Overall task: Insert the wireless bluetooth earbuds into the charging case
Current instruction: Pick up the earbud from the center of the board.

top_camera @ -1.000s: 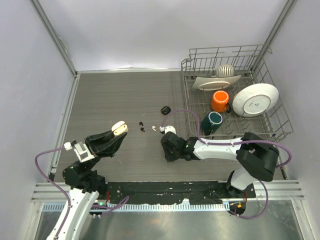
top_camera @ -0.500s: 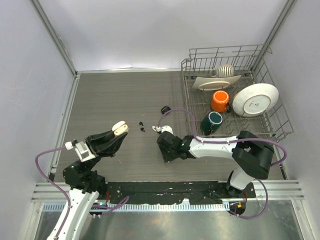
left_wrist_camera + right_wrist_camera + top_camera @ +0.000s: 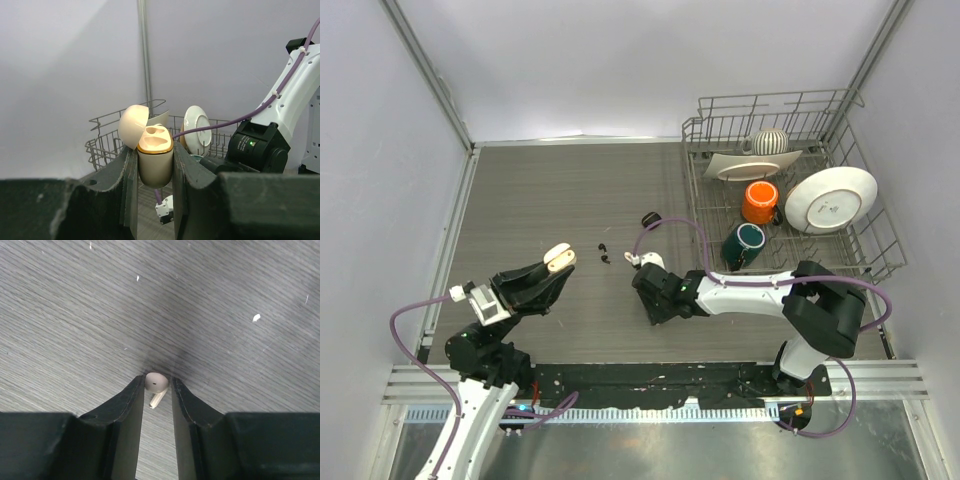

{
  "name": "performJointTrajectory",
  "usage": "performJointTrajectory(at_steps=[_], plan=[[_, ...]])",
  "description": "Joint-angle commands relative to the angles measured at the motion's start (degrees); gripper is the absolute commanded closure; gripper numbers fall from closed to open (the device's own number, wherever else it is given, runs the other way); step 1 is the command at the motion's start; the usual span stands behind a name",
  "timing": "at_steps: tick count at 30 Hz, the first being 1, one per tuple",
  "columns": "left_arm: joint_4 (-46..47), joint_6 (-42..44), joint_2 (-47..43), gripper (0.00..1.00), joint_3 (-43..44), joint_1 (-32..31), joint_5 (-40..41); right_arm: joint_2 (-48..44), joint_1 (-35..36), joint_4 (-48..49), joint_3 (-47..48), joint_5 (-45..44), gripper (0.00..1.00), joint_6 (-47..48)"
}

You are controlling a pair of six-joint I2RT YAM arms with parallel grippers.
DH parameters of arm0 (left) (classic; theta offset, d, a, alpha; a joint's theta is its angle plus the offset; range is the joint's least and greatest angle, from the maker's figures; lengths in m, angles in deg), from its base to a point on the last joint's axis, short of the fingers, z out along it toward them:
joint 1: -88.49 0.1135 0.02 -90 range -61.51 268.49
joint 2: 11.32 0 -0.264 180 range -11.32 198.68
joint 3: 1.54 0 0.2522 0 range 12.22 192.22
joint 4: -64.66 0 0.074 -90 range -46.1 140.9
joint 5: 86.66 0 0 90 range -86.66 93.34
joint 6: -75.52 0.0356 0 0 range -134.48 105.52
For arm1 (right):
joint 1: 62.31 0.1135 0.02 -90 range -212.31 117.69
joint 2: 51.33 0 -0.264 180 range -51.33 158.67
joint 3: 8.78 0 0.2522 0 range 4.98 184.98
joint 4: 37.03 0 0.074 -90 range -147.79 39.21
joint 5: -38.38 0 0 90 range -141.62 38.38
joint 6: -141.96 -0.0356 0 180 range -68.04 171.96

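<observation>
- Right wrist view: a white earbud (image 3: 155, 382) lies on the table (image 3: 75, 315), right between the tips of the right claw (image 3: 158, 389).
- The right claw is narrow, with its two sides close around the bud. I cannot tell if it is squeezing the bud yet.
- The left claw (image 3: 155, 176) is closed on the charging case (image 3: 155, 150). It holds the case up in the air with the lid open.
- The bud looks very light, hard and smooth, so it may slip or pop out. I would hold it gently by its round head, not the thin stem.
- The black earbuds (image 3: 608, 260) lie close by on the left, so the claw should lift straight up and not bump them.
- There is lots of bare table between the two claws. The dish rack (image 3: 840, 255) and the black case (image 3: 650, 219) are off to the side.
</observation>
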Motion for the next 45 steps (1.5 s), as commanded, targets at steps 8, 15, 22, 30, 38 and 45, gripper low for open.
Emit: performJointTrajectory(at_steps=[8,15,22,30,38,45], plan=[[0.14,0.67,-0.72,1.00,1.27,-0.16,0.59,2.52,0.47,-2.62,1.66,-0.57,0.62,0.42],[0.06,0.49,-0.81,1.00,1.18,-0.16,0.59,3.84,0.47,-3.32,3.07,-1.18,0.70,0.33],[-0.21,0.49,-1.07,1.00,1.18,-0.07,0.85,0.34,0.56,-3.32,2.98,-2.41,0.91,0.42],[0.23,0.23,-1.07,1.00,1.01,-0.07,1.47,-17.66,2.57,3.61,6.74,-10.22,0.99,3.31],[3.39,-1.09,0.42,0.99,-0.40,-0.07,1.12,-24.64,4.78,23.44,14.49,-14.11,0.99,12.19],[5.24,-2.14,3.32,0.99,-0.40,-0.16,1.20,-22.09,8.29,39.38,17.74,-8.84,0.99,20.10]])
